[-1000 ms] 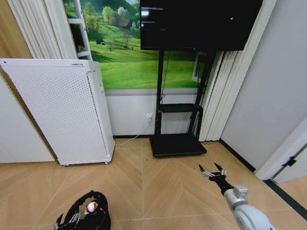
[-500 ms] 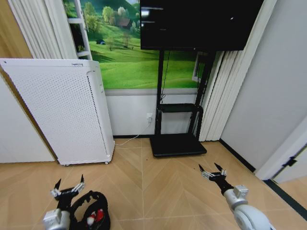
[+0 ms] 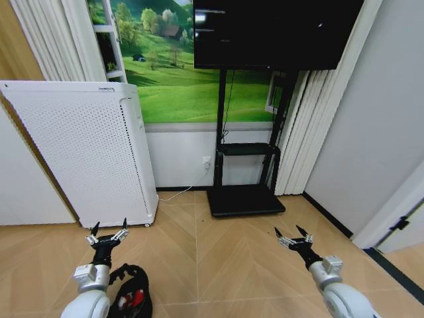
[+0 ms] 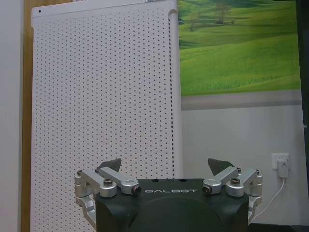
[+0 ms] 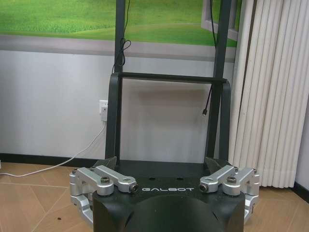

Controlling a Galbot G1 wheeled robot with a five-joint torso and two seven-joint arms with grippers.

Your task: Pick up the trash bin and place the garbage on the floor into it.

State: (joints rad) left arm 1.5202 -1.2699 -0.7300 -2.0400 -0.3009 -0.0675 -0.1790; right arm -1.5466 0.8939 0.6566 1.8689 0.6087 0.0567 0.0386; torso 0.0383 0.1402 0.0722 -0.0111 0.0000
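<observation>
The black trash bin (image 3: 144,290) stands on the wooden floor at the bottom left of the head view. Inside it lies garbage (image 3: 130,300), red and white pieces. My left gripper (image 3: 107,233) hangs open and empty just beyond and above the bin, pointing at the white appliance; in the left wrist view the left gripper (image 4: 166,166) has spread fingers with nothing between them. My right gripper (image 3: 295,236) is held open and empty over bare floor at the right; in the right wrist view the right gripper (image 5: 161,164) faces the TV stand.
A tall white perforated appliance (image 3: 86,152) stands against the wall at left. The black TV stand base (image 3: 244,199) sits in the middle under a dark screen (image 3: 275,33). A white cable (image 3: 182,192) runs along the floor to a wall socket. Open wooden floor (image 3: 218,265) lies between the arms.
My left gripper has left the bin's rim, opened, and moved up and forward away from it. The bin stays on the floor. The right arm has not moved.
</observation>
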